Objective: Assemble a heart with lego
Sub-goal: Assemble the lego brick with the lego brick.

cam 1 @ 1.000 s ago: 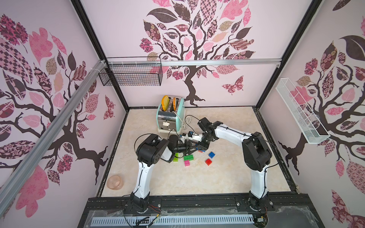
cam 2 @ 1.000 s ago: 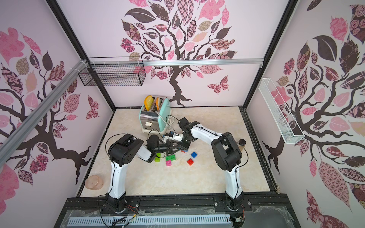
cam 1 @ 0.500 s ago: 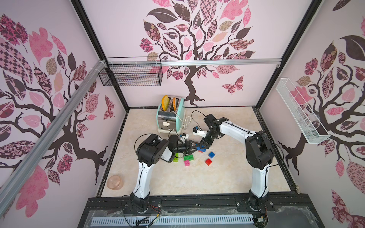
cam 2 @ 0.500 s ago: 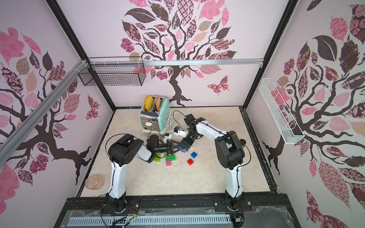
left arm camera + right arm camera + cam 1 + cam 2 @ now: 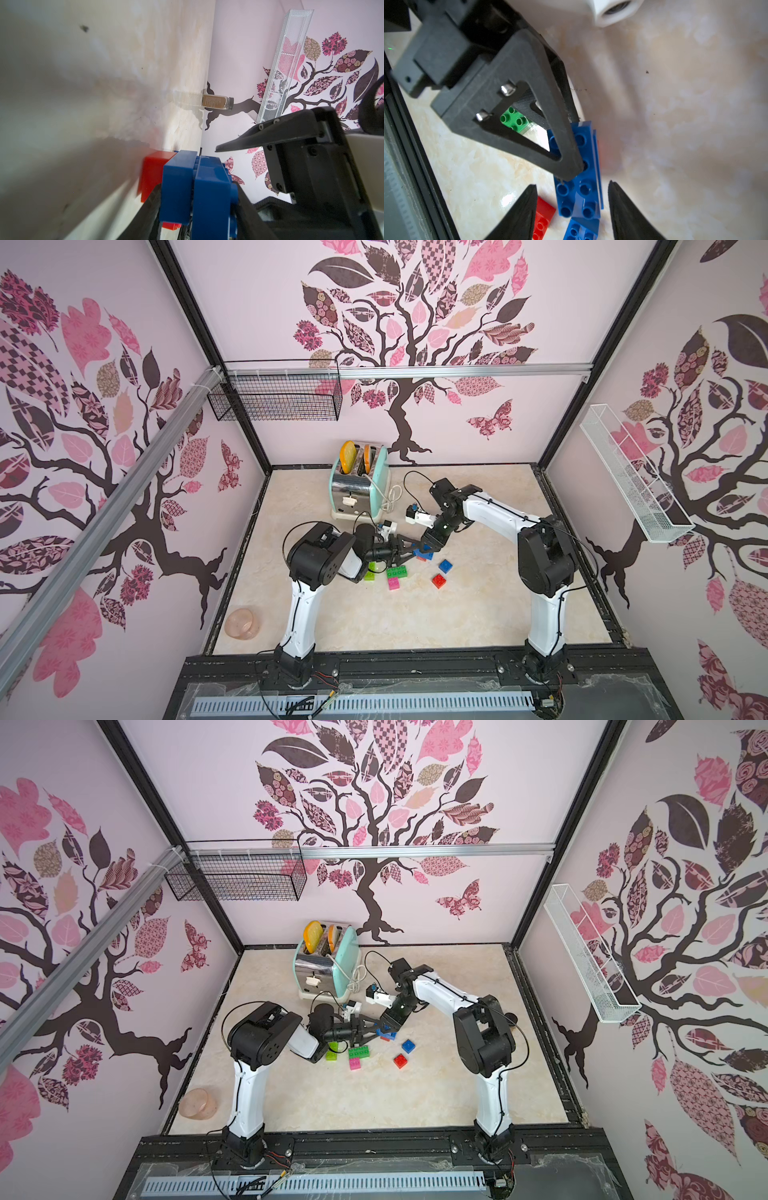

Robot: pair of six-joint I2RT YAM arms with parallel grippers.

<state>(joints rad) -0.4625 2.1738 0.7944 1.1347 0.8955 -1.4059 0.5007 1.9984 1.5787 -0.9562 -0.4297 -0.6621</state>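
Lego bricks (image 5: 397, 572) lie loose near the centre of the desk (image 5: 478, 614). The left gripper (image 5: 197, 187) clamps two stacked blue bricks (image 5: 581, 193) just beside them. The right gripper (image 5: 571, 184) straddles that pair, fingers apart, clear of both sides.

Soft, even light fills my cell in both top views, where the wide lens splays each corner post (image 5: 193, 315) outward. My left wrist camera blurs the near tabletop (image 5: 87, 108). My right shows glare on it beside a sharp blue brick (image 5: 577, 187).
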